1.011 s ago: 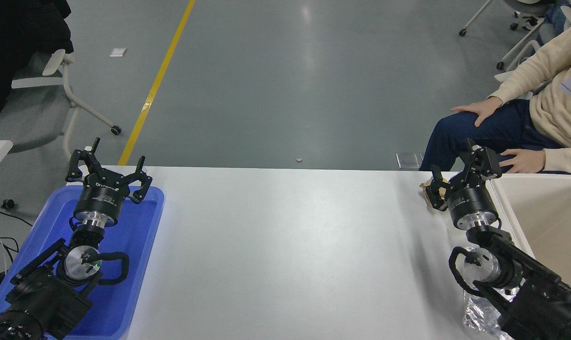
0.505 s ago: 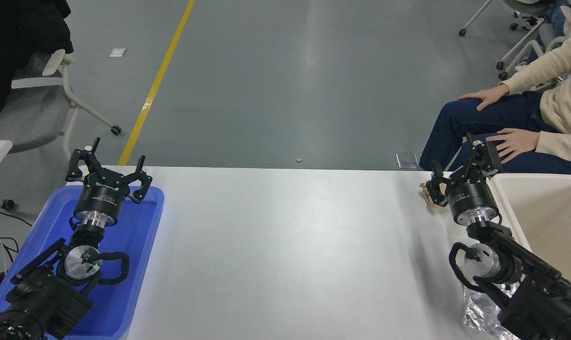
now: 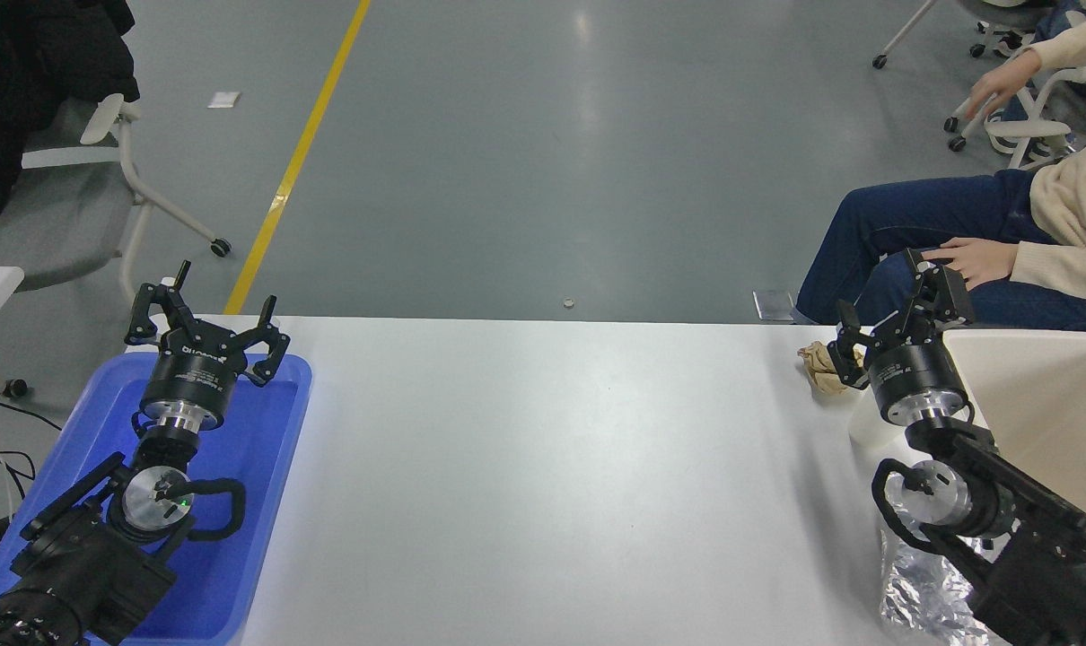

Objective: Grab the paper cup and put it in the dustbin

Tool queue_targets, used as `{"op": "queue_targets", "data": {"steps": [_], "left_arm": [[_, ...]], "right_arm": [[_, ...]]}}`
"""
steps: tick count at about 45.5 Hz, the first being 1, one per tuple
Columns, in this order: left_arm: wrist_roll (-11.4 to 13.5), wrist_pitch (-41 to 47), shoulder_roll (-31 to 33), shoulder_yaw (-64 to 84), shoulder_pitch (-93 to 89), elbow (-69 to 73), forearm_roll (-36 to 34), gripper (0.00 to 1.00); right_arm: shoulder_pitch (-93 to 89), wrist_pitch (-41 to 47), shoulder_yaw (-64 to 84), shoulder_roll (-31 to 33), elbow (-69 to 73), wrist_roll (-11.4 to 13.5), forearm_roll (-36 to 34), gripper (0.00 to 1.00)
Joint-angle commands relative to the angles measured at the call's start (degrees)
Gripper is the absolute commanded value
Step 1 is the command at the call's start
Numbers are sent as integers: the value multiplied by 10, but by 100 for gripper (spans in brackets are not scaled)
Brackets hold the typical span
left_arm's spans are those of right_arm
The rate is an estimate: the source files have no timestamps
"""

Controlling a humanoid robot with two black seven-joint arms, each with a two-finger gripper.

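Observation:
Only part of the paper cup (image 3: 869,427) shows, as a small white rounded shape on the table just left of my right wrist, which covers the rest. The dustbin (image 3: 1001,339), a large cream tub, stands at the table's right edge with my right arm against its near-left corner. My right gripper (image 3: 888,309) is open above the table's far edge, beyond the cup, with nothing between its fingers. One of those fingers (image 3: 844,336) overlaps a crumpled brown paper ball. My left gripper (image 3: 206,323) is parked open over the blue tray.
The crumpled brown paper ball (image 3: 817,368) lies at the far edge, left of my right gripper. A crinkled silver foil bag (image 3: 920,592) lies under my right forearm. The blue tray (image 3: 265,502) fills the lower left. A seated person's hand (image 3: 974,256) rests on a knee just behind my right gripper.
My right gripper has shifted right toward the dustbin, uncovering the white cup beside the wrist. The person has drawn back and lifted one hand away. The left arm has not moved.

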State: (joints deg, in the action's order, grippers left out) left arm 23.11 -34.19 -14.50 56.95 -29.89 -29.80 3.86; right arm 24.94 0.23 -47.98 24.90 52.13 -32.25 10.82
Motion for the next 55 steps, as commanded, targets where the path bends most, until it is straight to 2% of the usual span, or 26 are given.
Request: {"op": "queue_targets", "data": {"steps": [1,7,13,26,32,40,49,55], "left_arm": [[1,-2,0,0,0,0,0,100],[0,-2,0,0,0,0,1,100],[1,-2,0,0,0,0,0,100],[0,-2,0,1,0,-1,1,100],[1,-2,0,1,0,0,0,100],[1,-2,0,1,0,0,0,100],[0,-2,0,0,0,0,0,100],[0,-1,0,0,0,0,0,100]], "right_arm": [[19,3,100,87,25,-1,-2,100],[91,4,246,155,24,-1,-2,100],[210,4,462,190,23,-1,-2,100],[458,4,865,187,22,-1,-7,100],[565,22,1042,147,28,-1,-7,100],[729,111,1226,107,103,0,-7,100],[857,273,1377,24,142,3,6,100],[908,383,1383,-6,143,3,91,100]]}}
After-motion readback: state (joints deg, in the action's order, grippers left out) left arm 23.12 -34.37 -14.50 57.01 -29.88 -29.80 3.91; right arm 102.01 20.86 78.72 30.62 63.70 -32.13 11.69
